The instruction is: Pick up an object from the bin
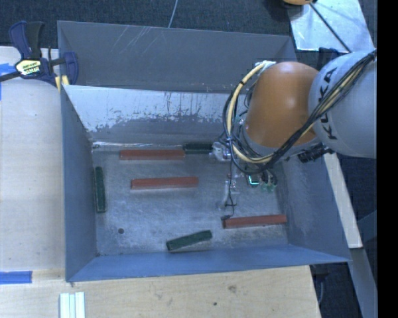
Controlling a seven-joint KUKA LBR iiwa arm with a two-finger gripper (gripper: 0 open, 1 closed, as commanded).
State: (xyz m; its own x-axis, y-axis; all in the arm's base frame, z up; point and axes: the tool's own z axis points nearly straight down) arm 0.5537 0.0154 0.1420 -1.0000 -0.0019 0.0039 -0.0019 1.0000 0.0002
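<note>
the gripper (228,207), open or closed i can't tell, hangs just over one end of the reddish-brown flat bar (254,221), whose length runs from there back toward the arm.

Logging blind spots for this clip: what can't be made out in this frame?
- Camera view: part of the bin floor is hidden under the arm's orange cover.
- The dark stick at the back: right end vanishes behind the cables.
- The gripper: too thin to tell whether it touches the brown bar.
- The dark speck: too small to identify.
</note>
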